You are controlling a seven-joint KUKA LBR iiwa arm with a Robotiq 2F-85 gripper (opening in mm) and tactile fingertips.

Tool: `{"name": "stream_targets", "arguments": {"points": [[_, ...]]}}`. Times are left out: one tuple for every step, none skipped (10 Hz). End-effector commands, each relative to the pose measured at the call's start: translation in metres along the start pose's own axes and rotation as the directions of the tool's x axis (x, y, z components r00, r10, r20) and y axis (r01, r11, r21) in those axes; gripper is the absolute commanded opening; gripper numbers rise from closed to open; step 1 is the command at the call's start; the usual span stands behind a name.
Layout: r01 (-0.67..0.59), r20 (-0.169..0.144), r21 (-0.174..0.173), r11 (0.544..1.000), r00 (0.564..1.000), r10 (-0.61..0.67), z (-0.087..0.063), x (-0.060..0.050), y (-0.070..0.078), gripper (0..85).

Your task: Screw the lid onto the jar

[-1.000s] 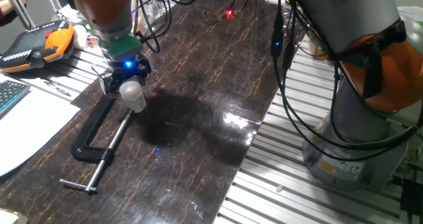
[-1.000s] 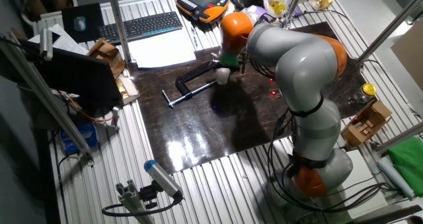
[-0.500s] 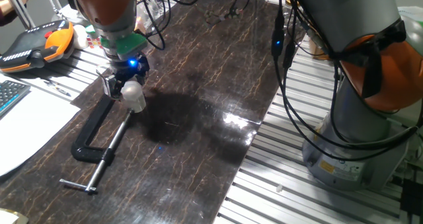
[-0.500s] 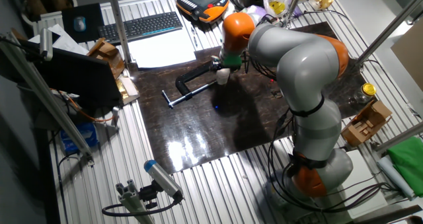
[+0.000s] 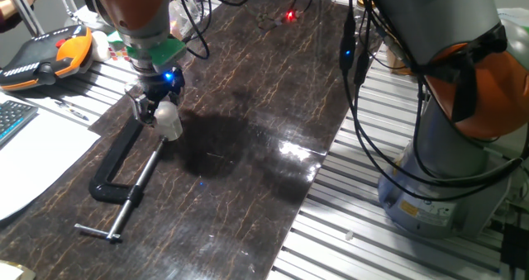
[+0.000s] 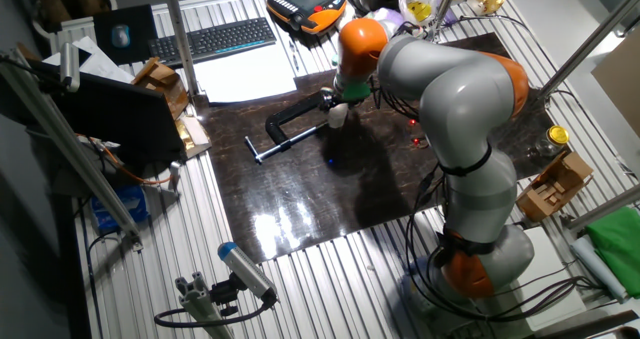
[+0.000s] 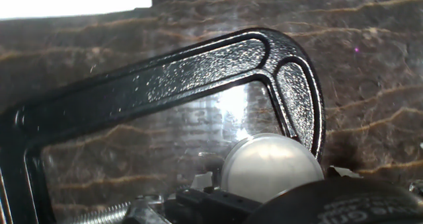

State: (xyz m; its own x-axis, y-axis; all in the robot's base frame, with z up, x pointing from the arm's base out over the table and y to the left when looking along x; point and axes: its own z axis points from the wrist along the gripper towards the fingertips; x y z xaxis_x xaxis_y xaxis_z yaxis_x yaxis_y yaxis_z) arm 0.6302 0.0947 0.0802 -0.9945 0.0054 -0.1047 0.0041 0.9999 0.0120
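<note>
Fingers (image 5: 161, 113) sit in the upper left of one fixed view, open around the small whitish jar (image 5: 169, 120) with its lid (image 7: 269, 166); the dark finger tips flank the pale body just under the blue light. From the hand view the lid fills the lower middle of the frame as a round, smooth whitish disc, just inside the curved end of the black clamp (image 7: 198, 72) lying on the dark desk (image 5: 256, 90).

The jar looks light, stiff plastic, and its smooth wall is probably slippery, so a grip across the sides near the top seems right; squeezing hard might deform it. Whether the lid is already threaded on cannot be told.

Further off, the clamp's screw and handle (image 5: 124, 206) run toward the lower left, and in the other fixed view the jar (image 6: 338, 115) shows beside the clamp (image 6: 290, 129), upper centre.

Compared with a second ago, the hand has rotated a little.
</note>
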Motion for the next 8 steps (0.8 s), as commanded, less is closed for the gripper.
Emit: {"name": "stream_targets", "arguments": {"points": [[0.169, 0.000, -0.018, 0.985, 0.986, -0.169, 0.0001, 0.0001, 0.0000, 85.0], [0.169, 0.000, -0.018, 0.985, 0.986, -0.169, 0.0000, 0.0001, 0.0000, 85.0], [0.169, 0.000, -0.018, 0.985, 0.986, -0.169, 0.0000, 0.0001, 0.0000, 85.0], [0.169, 0.000, -0.018, 0.985, 0.986, -0.169, 0.0000, 0.0001, 0.0000, 85.0], [0.169, -0.001, -0.017, 0.985, 0.986, -0.170, 0.0000, 0.0001, 0.0000, 85.0], [0.168, 0.001, -0.016, 0.986, 0.986, -0.168, 0.0003, -0.0002, 0.0002, 85.0], [0.166, 0.002, -0.016, 0.986, 0.986, -0.166, 0.0008, -0.0004, 0.0003, 85.0], [0.163, 0.002, -0.016, 0.986, 0.987, -0.163, 0.0014, -0.0008, 0.0005, 85.0]]}}
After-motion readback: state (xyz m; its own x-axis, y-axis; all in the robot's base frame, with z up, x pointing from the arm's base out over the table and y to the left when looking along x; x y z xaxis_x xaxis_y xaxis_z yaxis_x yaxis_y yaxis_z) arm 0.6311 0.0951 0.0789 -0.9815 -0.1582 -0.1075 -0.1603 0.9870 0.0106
